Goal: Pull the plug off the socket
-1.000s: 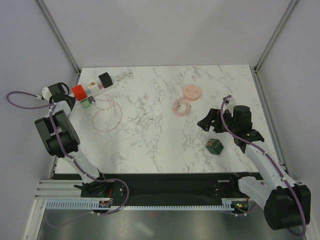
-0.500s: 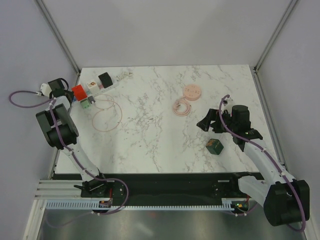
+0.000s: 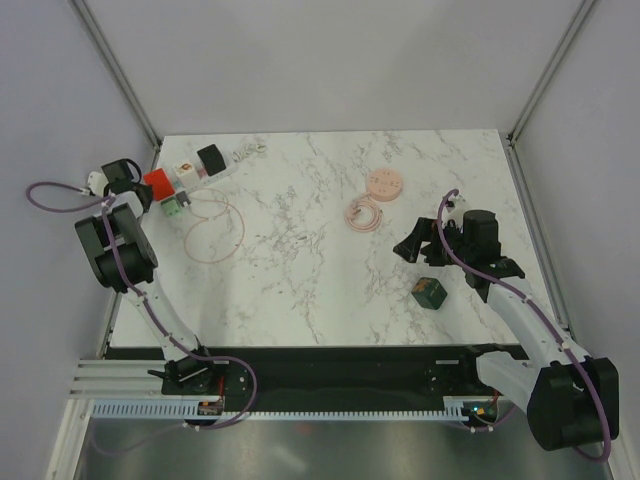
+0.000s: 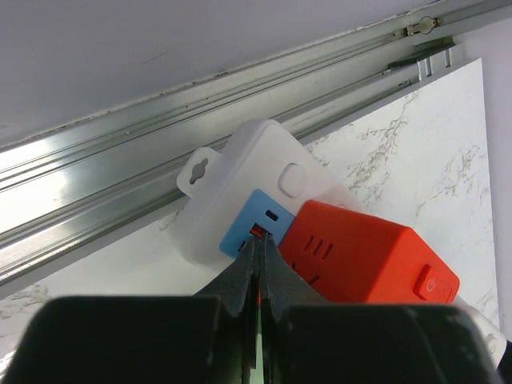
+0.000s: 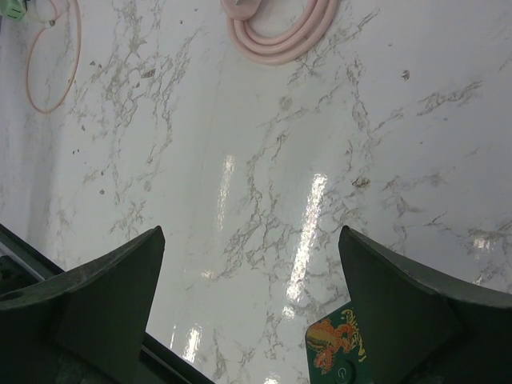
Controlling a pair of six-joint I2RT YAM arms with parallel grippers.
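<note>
The left fingers (image 4: 258, 244) were pressed shut, holding nothing I could make out. Straight ahead of their tips lay the long white plastic power strip (image 4: 232, 188), with the boxy red plug (image 4: 360, 256) seated just right of them. The right fingers (image 5: 248, 240) gaped wide and empty above the marble desk (image 5: 240, 144).

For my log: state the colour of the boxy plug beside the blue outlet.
The boxy plastic plug is red-orange; left wrist view.

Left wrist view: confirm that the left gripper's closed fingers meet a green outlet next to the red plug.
Wrong in one respect: the outlet is blue, not green. The left wrist view shows the left gripper, fingers closed, at the blue outlet next to the red plug on the socket.
</note>
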